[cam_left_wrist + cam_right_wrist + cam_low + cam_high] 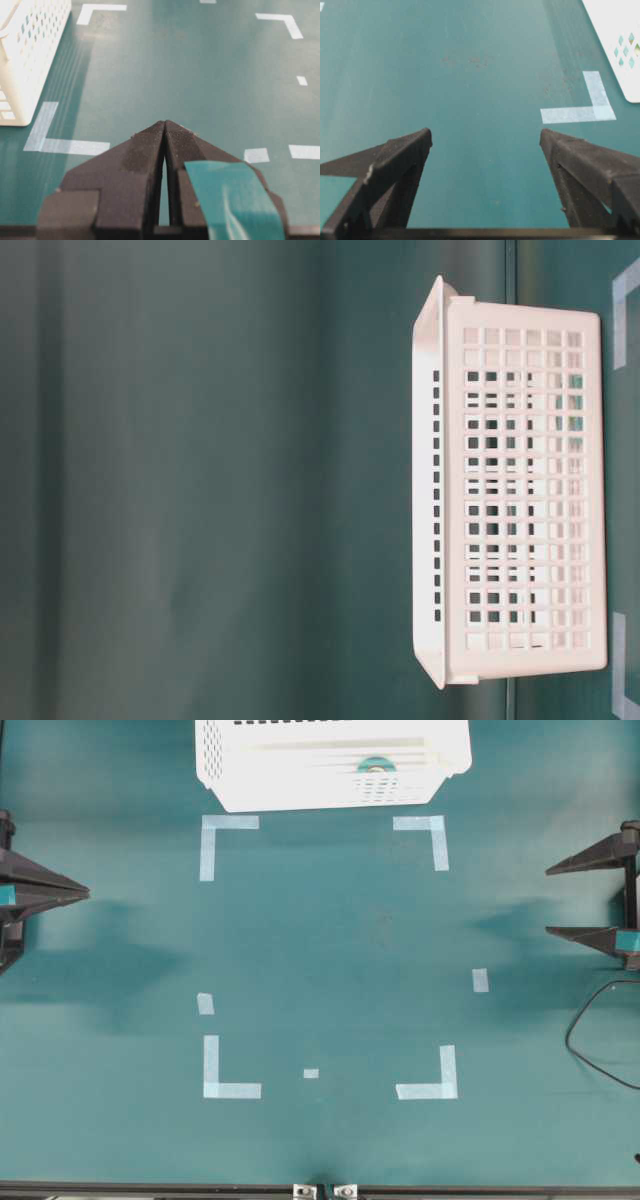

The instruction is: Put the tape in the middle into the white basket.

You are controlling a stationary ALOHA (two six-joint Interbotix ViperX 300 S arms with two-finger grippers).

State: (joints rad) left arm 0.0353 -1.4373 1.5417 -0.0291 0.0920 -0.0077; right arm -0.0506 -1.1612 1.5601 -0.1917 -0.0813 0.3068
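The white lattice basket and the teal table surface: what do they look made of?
The white rectangular lattice basket looks like moulded plastic, semi-glossy: even square perforations, a smooth rim and thin uniform walls. The teal table surface seems a matte mat or coated board, with soft diffuse shadows and faint scuffs; which exactly, the look leaves open.

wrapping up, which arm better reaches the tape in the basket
Right, likely: right claw open, left claw shut, and the small round teal tape roll lies right of centre in the white plastic lattice basket.
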